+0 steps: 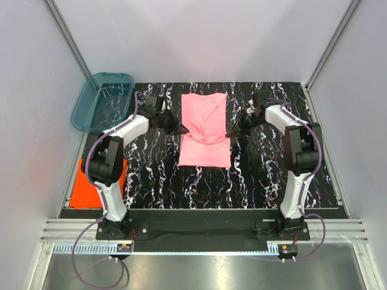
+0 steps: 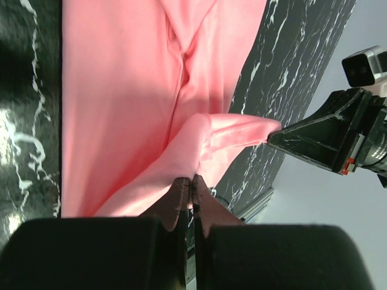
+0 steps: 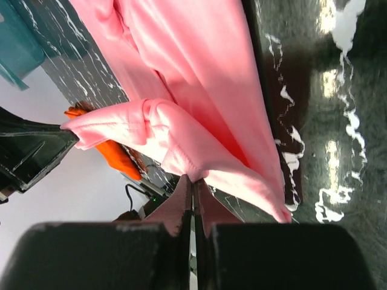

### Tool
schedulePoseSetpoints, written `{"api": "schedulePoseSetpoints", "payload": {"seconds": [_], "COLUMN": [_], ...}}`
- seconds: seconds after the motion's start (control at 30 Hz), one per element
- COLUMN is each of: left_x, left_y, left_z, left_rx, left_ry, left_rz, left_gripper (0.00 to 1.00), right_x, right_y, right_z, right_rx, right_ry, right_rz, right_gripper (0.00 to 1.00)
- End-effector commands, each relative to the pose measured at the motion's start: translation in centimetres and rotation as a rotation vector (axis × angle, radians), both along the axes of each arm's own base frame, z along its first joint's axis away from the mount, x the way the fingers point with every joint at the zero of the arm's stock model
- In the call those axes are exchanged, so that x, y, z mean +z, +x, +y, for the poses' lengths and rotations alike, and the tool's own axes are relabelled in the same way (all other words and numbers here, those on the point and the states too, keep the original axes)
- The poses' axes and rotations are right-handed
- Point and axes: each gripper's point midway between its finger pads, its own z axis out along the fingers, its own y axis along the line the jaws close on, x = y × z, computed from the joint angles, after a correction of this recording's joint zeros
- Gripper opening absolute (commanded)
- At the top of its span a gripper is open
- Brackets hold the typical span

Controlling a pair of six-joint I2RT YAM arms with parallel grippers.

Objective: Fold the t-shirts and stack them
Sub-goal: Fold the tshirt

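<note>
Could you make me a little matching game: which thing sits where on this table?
Things:
1 pink t-shirt
2 orange-red t-shirt
3 teal tub
4 marbled mat

Places:
A far left corner
B spread out beneath the pink cloth
C middle, both side edges lifted
D near left, on the mat

Pairs: 1-C, 2-D, 3-A, 4-B

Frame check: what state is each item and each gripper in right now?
pink t-shirt: narrow on the table, partly folded, one fold lifted.
left gripper: shut on the lifted fold.
right gripper: shut on the same fold, opposite side.
orange-red t-shirt: flat at the table's left edge, untouched, partly hidden by the left arm.
teal tub: upright, far left corner, nothing seen inside.
</note>
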Motion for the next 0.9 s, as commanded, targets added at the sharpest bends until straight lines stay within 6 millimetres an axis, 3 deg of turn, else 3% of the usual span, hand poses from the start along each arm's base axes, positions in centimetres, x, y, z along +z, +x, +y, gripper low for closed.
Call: {"api": "schedulePoseSetpoints", "payload": {"seconds": [0.0,0.37,0.6,0.87], "left_x": [1.7,-0.4,-2.1,-2.5], "left_y": [2.1,3.8,4.0,4.9], "left_z": [0.2,2.0,1.7,2.0], "left_rx": [-0.016,0.018,-0.004,-0.002], "left_ry": [-0.043,-0.042,-0.056,-0.058], "left_rz": [-0.058,-0.02,0.016,0.017], "left_gripper": [0.0,0.0,0.0,0.01], "right_x": [1.1,0.5,-0.5,-0.9], "right_y": [0.7,2.7,3.0,4.1], "right_z": [0.2,0.4,-0.1,-0.2], "right_rx": [0.039,0.059,0.057,0.054], "right_ry": [0.049,0.082,0.085,0.103], "right_rz": [-0.011,-0.017,-0.003,0.002], "right_gripper": [0.0,0.0,0.0,0.0]}}
